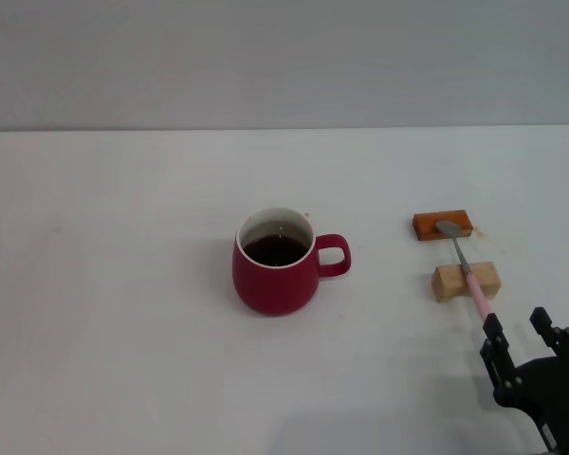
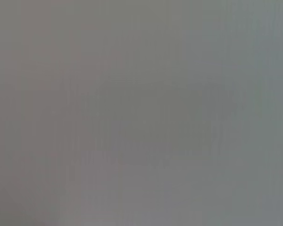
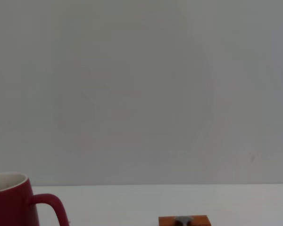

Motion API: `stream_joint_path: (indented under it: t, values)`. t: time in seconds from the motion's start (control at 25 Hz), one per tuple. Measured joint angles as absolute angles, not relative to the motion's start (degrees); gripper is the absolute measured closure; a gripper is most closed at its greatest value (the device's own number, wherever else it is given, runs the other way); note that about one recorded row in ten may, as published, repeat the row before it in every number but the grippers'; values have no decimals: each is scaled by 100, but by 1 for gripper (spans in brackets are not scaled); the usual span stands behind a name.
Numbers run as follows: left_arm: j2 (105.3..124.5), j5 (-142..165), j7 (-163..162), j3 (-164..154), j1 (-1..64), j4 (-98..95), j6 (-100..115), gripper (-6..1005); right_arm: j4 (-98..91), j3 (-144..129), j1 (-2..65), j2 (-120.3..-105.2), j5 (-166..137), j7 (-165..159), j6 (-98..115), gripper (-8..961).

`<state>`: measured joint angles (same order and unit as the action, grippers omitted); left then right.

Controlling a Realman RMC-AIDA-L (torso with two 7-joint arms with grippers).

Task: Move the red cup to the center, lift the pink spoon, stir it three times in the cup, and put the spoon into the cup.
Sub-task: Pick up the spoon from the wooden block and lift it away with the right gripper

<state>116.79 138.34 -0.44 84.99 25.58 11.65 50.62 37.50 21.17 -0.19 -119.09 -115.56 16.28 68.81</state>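
Right hand (image 1: pixel 518 332) sits low at the near right corner of the head view, 2 black fingers (image 1: pixel 494 334) spread apart, pinching nothing, just near of the pink spoon's handle end and not touching it. Left hand not in any view; left wrist view shows only flat grey.

Pink spoon (image 1: pixel 465 265) lies just beyond the right hand, bridging 2 blocks: pink handle rests across the tan wooden block (image 1: pixel 466 282), silver bowl sits on the orange-brown block (image 1: pixel 442 225) farther back. Handle end overhangs the tan block toward the hand. The 2 blocks are near each other but apart.

Red cup (image 1: pixel 276 261) stands upright on the white tabletop (image 1: pixel 123 284), well to the left of the spoon, about mid-tabletop, loop handle pointing toward the spoon, dark liquid inside. Right wrist view catches the cup's rim and handle (image 3: pixel 19 200) plus the orange-brown block (image 3: pixel 184 221) with the spoon bowl (image 3: pixel 182 220) on top.
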Motion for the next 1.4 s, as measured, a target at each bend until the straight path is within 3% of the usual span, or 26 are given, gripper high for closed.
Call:
stream_joint_path:
  t: [1.4]
  values:
    - [11733,13812,-53,8499,2649,1187,5150,151,3212,2279,852,-11912,-11457,1134,6001,460]
